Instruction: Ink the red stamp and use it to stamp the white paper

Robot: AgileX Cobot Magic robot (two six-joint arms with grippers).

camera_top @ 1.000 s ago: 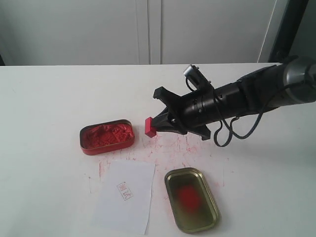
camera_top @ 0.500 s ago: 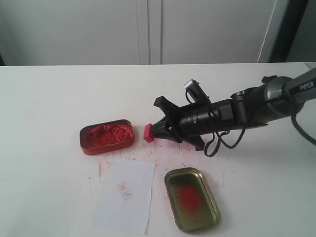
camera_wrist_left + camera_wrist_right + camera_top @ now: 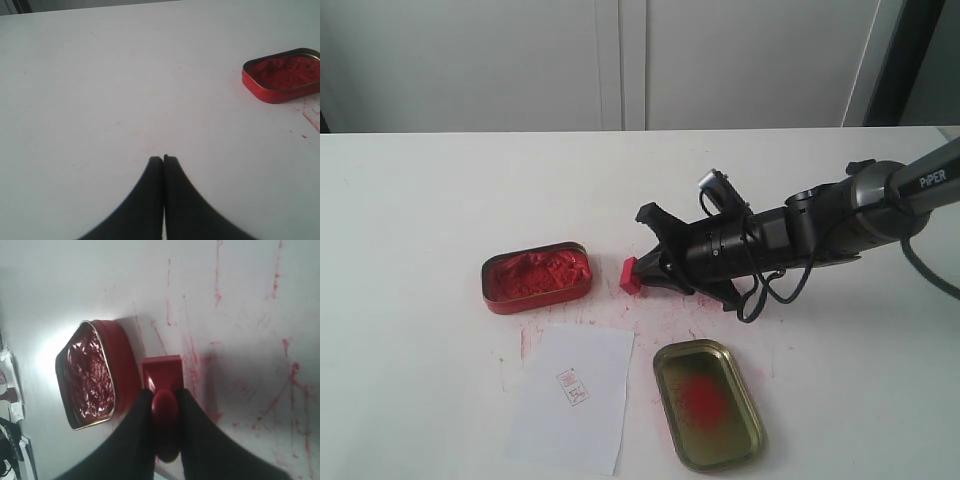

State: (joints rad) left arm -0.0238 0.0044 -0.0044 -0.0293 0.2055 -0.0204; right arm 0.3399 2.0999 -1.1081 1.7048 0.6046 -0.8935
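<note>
Ink tin sits on the left. Just right of it my right pincer is pinching the red stamp by its knob, base facing left, down by the desk. The white paper lies nearer, slightly left.

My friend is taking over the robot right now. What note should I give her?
Left pincer: shut, empty, over the table.
Right pincer: shut on the red stamp, held low beside the ink tin.
The white paper lies beside the gold lid.
Done: the paper already bears a small red imprint.
To do: probably set the stamp down and release; re-ink only for another print.
</note>
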